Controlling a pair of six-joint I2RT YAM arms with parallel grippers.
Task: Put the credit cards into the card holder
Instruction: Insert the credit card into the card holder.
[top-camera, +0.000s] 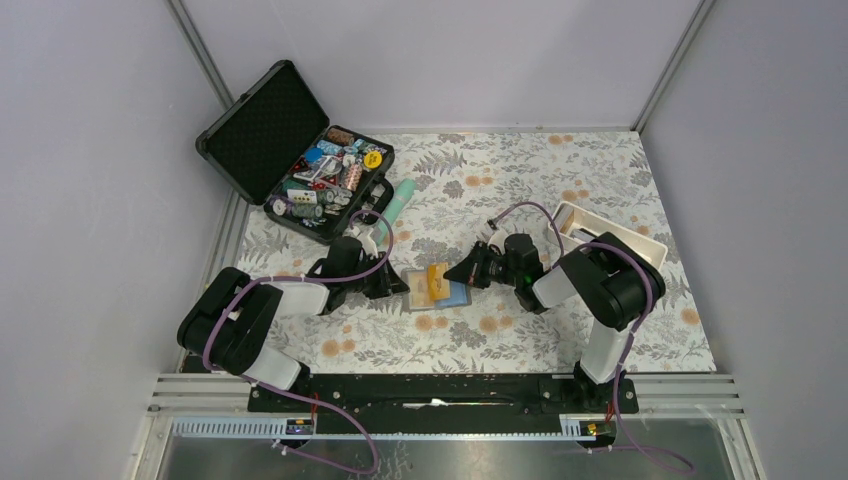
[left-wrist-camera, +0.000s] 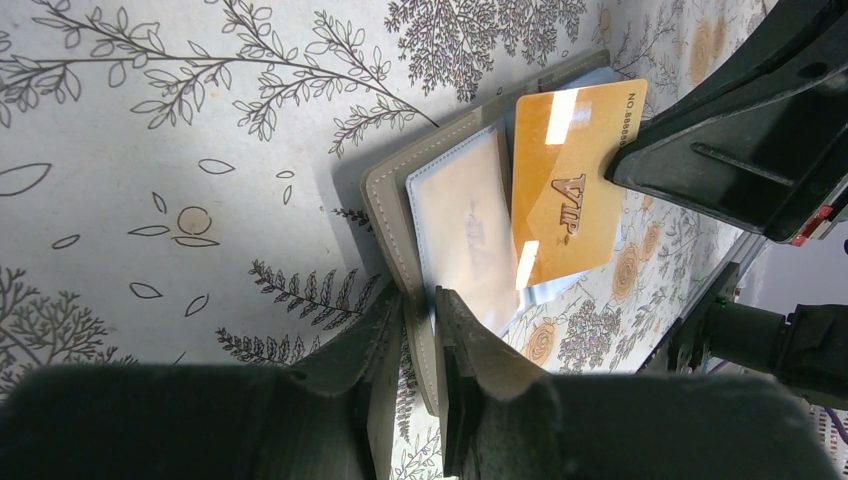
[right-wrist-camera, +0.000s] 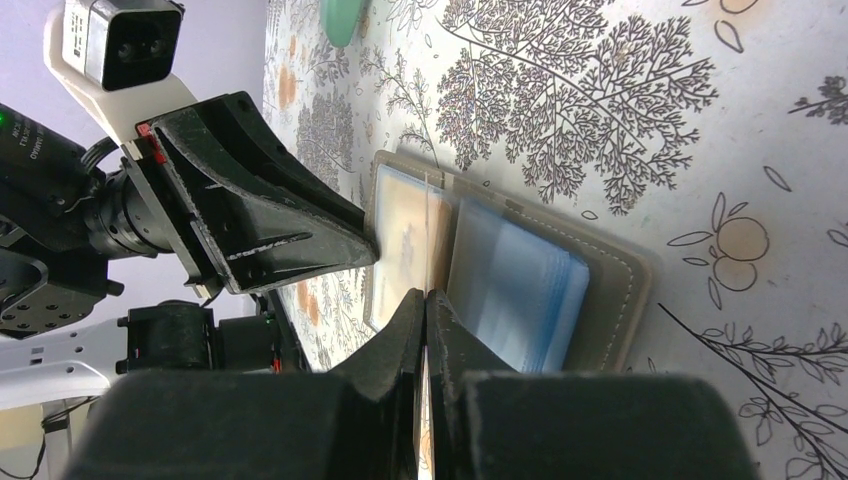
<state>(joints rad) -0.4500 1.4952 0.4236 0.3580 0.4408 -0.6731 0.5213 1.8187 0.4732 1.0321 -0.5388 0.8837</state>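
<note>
The grey-brown card holder (top-camera: 418, 300) lies open on the floral cloth between my two grippers. My left gripper (left-wrist-camera: 432, 300) is shut on the edge of its left flap (left-wrist-camera: 385, 205), beside a clear inner pocket (left-wrist-camera: 460, 225). An orange-yellow "VIP" credit card (left-wrist-camera: 570, 190) stands tilted over the fold of the holder, its right edge in my right gripper (right-wrist-camera: 426, 298), which is shut on it. In the right wrist view that card (right-wrist-camera: 428, 225) shows edge-on. Blue credit cards (right-wrist-camera: 515, 290) sit in the holder's right half (right-wrist-camera: 615, 290).
A black hard case (top-camera: 290, 150) full of small items stands open at the back left. A mint-green tube (top-camera: 402, 200) lies beside it. A white oblong tray (top-camera: 575, 222) sits behind the right arm. Grey walls close in the table.
</note>
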